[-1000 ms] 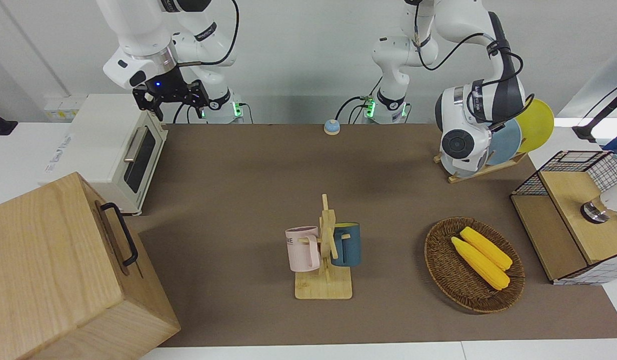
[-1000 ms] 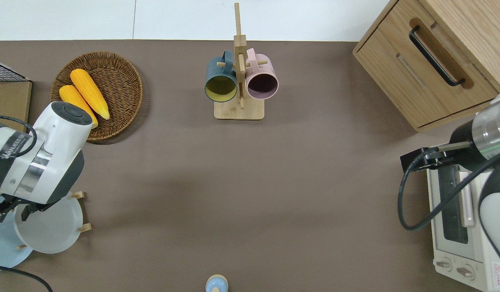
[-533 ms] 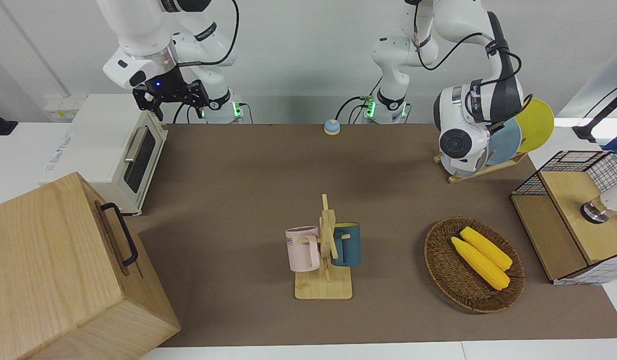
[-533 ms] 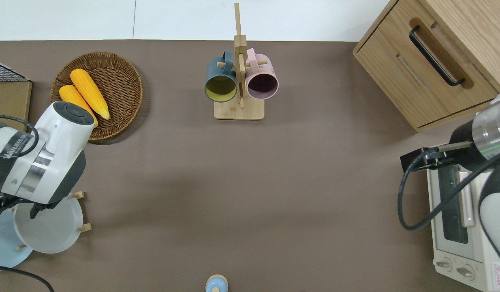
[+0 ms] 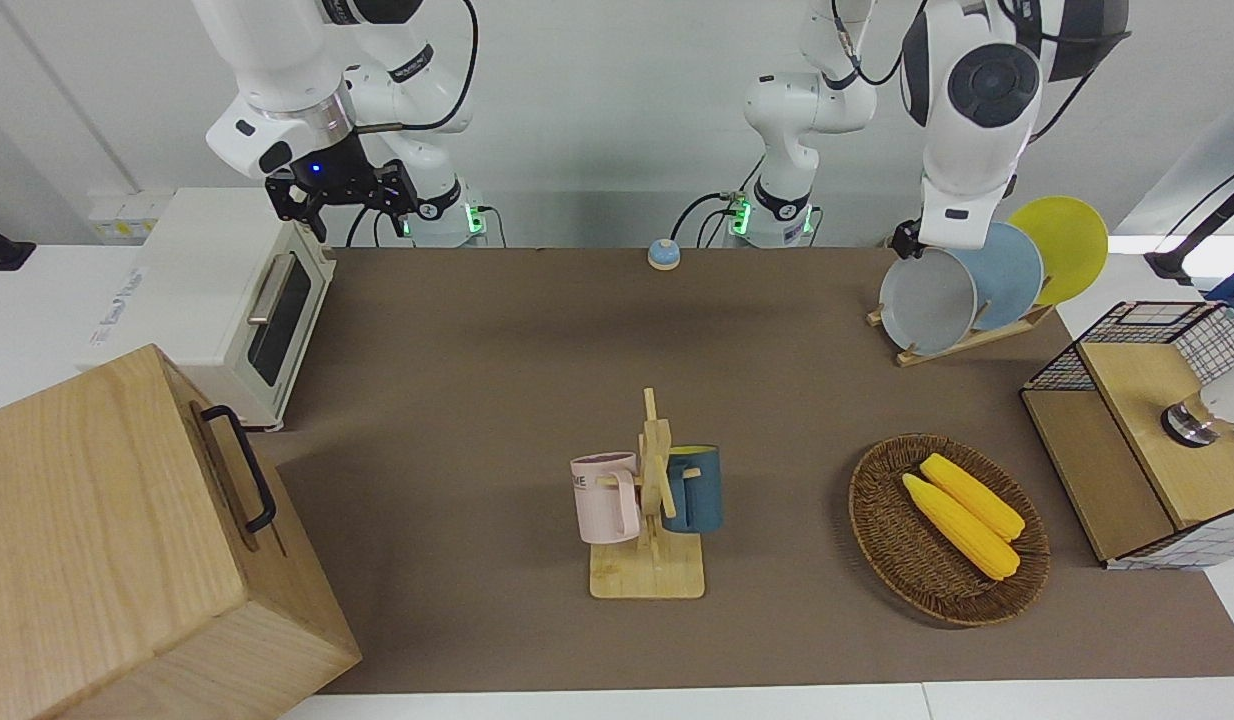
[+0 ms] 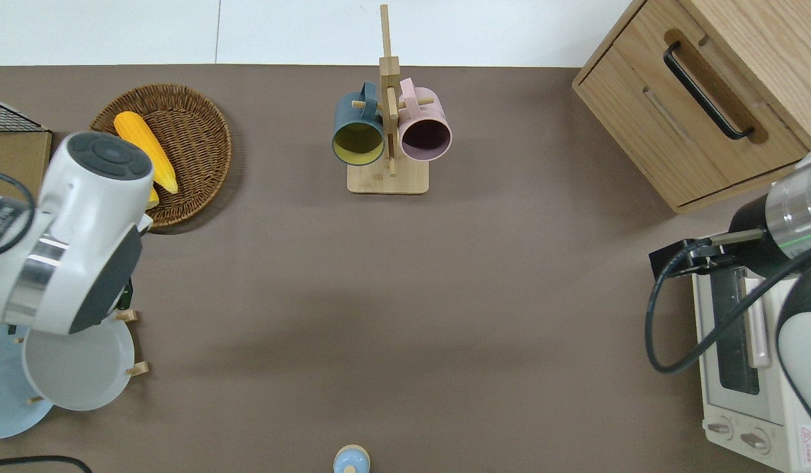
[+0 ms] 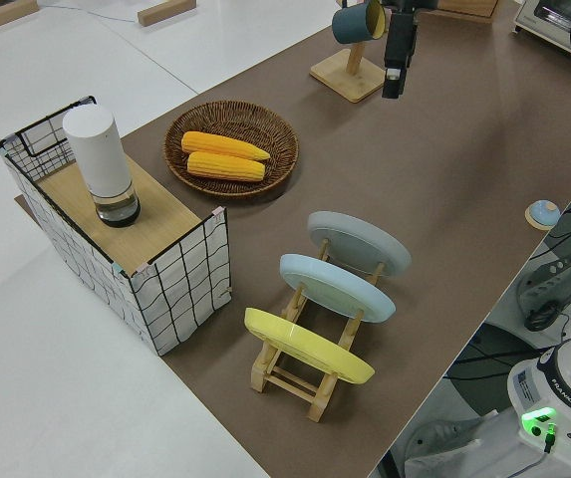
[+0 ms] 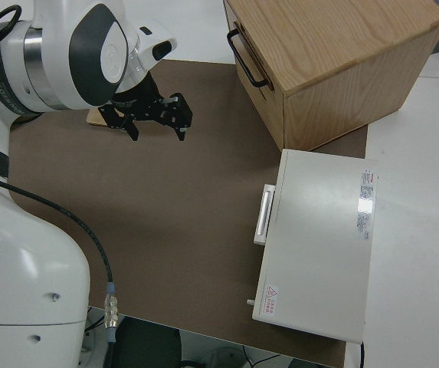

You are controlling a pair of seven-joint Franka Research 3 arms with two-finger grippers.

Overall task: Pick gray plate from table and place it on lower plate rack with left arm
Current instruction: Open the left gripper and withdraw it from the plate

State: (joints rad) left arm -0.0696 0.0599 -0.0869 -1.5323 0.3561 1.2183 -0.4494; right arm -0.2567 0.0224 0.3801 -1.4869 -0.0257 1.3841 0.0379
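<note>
the gray plate point(image 5: 927, 300) stands on edge in the lower plate rack point(image 7: 310, 373), in the slot beside the light blue plate point(image 5: 1007, 275), with the yellow plate point(image 5: 1067, 245) one slot on. so the placing looks done. the left gripper point(image 7: 395, 78) hangs well above the rack with nothing in it; whether its fingers are spread, nobody can tell. the next move is likely just pulling away from the rack without clipping the plates. the plate is round, smooth, shallow-rimmed; the rack is pale wood with upright pegs. the right arm is parked.

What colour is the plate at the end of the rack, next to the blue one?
Yellow plate, clearest in the left side view.
</note>
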